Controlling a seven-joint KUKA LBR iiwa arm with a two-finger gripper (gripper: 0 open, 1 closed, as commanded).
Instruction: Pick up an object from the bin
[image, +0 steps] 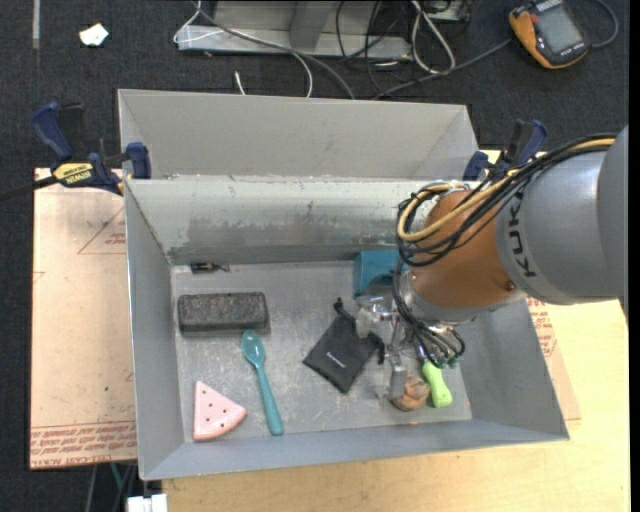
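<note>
My gripper (398, 370) hangs low in the bin's front right part, under the orange cover. Right below it lies a small brown rounded thing (408, 399). A bright green stick-like piece (438, 386) lies against that brown thing on its right. To the gripper's left, a flat black square pouch (337, 356) rests tilted on the floor. A teal-blue block (374, 268) sits behind the gripper at the back wall, partly hidden by the arm.
On the left lie a dark grey rectangular block (222, 311), a teal plastic spoon (261, 382) and a pink watermelon-slice wedge (216, 412). The arm and its cables cover the bin's right side.
</note>
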